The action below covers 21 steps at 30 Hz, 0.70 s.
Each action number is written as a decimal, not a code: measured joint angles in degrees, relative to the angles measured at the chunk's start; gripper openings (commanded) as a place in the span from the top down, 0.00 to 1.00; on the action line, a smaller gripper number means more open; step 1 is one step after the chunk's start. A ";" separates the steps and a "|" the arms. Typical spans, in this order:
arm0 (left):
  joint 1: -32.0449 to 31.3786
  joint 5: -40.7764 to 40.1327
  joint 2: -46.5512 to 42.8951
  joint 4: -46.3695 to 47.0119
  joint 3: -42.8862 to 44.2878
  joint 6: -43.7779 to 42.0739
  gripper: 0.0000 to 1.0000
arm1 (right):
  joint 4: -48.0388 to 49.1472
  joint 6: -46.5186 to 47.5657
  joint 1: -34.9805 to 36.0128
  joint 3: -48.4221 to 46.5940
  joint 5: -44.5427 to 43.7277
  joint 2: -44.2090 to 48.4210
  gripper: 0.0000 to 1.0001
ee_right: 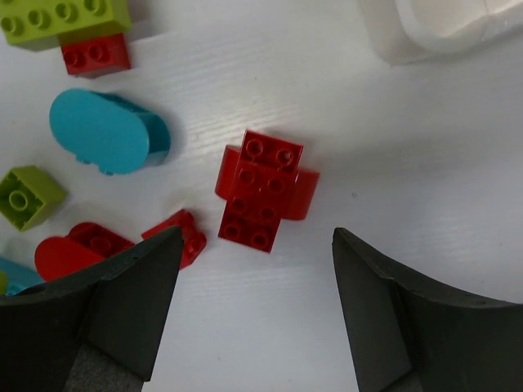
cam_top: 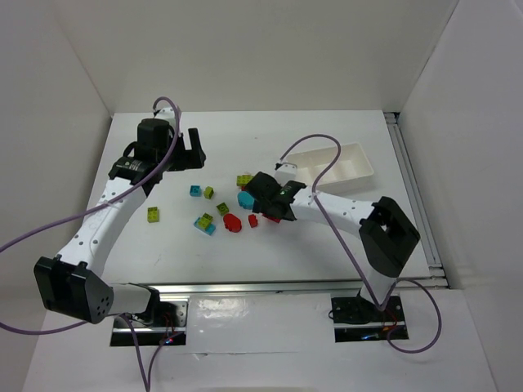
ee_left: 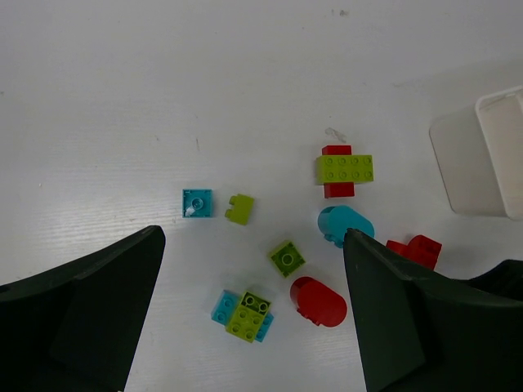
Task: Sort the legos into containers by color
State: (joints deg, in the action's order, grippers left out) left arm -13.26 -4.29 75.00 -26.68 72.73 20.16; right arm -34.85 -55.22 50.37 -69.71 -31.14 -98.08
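Observation:
Several legos lie loose on the table's middle: a yellow-green on red stack (cam_top: 244, 180), a cyan rounded one (cam_top: 244, 198), a red rounded one (cam_top: 232, 222), a cyan and green stack (cam_top: 204, 223), and a lone green brick (cam_top: 154, 214). The white tray (cam_top: 347, 181) stands at the right rear. My right gripper (ee_right: 256, 237) is open and empty, hovering just over a red two-piece brick (ee_right: 264, 188), with a small red piece (ee_right: 184, 233) by its left finger. My left gripper (ee_left: 255, 237) is open and empty, high over the far left of the pile.
White walls surround the table. The tray's corner shows in the right wrist view (ee_right: 433, 28) and in the left wrist view (ee_left: 470, 163). A cyan brick (ee_left: 197, 202) and a green brick (ee_left: 239, 209) lie side by side.

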 measured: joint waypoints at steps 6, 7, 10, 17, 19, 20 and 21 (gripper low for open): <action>0.00 0.13 0.00 0.04 0.00 0.00 0.00 | 2.29 0.46 -3.19 -0.09 1.62 -3.54 0.20; 0.00 0.15 0.00 0.04 0.00 0.00 0.00 | 2.40 0.68 -3.28 -0.26 1.70 -4.35 0.20; 0.00 0.17 0.00 0.04 0.00 0.02 0.00 | 2.49 1.07 -3.28 -1.31 2.10 -6.99 0.23; 0.00 0.17 0.00 0.04 0.00 0.04 0.00 | 2.80 1.84 -3.45 -2.14 2.54 -9.07 0.39; 0.00 0.17 0.00 0.04 0.00 0.04 0.00 | 2.86 2.01 -3.58 -2.29 2.56 -9.20 0.44; 0.00 0.20 0.00 0.04 0.00 0.07 0.00 | 2.89 2.12 -3.65 -2.29 2.56 -9.20 0.46; 0.00 0.20 0.00 0.04 0.00 0.09 0.00 | 2.91 2.19 -3.72 -2.29 2.60 -9.20 0.48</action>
State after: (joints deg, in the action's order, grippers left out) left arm -13.26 -4.10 75.00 -26.63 72.73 20.25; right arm -31.94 -53.04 46.65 -72.01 -28.53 -107.28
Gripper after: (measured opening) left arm 1.001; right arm 0.561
